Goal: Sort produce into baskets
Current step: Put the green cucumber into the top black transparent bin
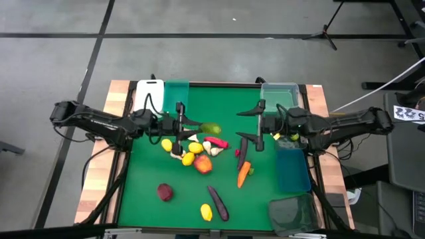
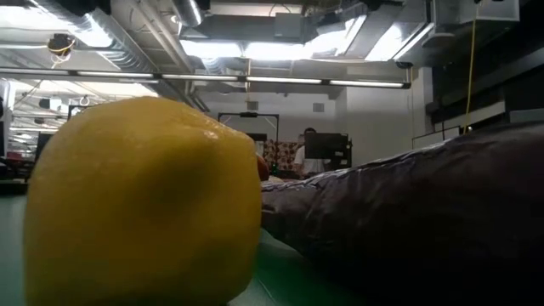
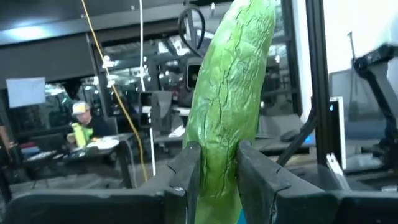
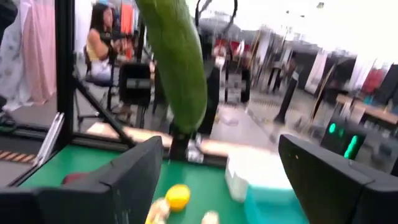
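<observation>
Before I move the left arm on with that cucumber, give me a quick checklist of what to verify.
1. Left gripper shut on the cucumber: ok.
2. Cucumber lifted off the green mat: ok.
3. Right gripper open and empty, facing the left one: ok.
4. Gap between the cucumber tip and the right gripper: cannot tell.
5. Teal basket at the far edge beside the white basket, unblocked: ok.
6. Which basket takes cucumbers: cannot tell.

We see the cucumber (image 1: 210, 128) above the table (image 1: 146, 212) centre, produce pile (image 1: 192, 151) at its six o'clock, baskets (image 1: 292, 174) at three.
</observation>
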Robot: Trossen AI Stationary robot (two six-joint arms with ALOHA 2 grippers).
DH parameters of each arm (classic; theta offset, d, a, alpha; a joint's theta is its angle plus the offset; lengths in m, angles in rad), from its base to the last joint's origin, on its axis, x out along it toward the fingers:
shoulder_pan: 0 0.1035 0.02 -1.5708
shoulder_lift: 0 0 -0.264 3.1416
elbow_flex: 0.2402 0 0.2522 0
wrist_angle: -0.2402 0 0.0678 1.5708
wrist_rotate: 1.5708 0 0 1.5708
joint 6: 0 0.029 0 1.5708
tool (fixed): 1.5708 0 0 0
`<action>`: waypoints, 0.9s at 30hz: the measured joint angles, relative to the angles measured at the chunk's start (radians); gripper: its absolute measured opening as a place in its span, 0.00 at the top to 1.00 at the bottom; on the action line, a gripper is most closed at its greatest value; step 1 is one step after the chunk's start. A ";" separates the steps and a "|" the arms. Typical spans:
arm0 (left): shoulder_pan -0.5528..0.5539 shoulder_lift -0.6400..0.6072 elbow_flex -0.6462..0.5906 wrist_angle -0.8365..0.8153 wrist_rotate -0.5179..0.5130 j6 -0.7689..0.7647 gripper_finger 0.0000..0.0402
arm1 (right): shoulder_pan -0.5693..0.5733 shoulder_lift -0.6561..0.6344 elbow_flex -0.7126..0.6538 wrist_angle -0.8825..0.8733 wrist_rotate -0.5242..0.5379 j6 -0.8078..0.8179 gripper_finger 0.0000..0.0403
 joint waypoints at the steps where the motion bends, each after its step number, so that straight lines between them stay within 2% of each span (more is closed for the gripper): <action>1: 0.000 0.012 0.000 0.007 0.001 -0.006 0.80 | 0.000 0.016 0.000 0.028 -0.001 -0.021 0.21; 8: 0.000 0.112 0.000 0.105 0.002 -0.012 0.80 | 0.000 0.096 0.002 0.170 -0.038 -0.066 0.21; 16: 0.018 0.171 0.000 0.194 0.002 -0.008 0.80 | 0.000 0.147 0.004 0.277 -0.105 -0.071 0.21; 24: 0.040 0.204 0.000 0.225 0.002 -0.029 0.80 | 0.000 0.213 0.076 0.280 -0.104 -0.071 0.21; 27: 0.038 0.205 0.000 0.222 0.002 -0.030 0.80 | 0.000 0.245 0.128 0.229 -0.059 -0.083 0.21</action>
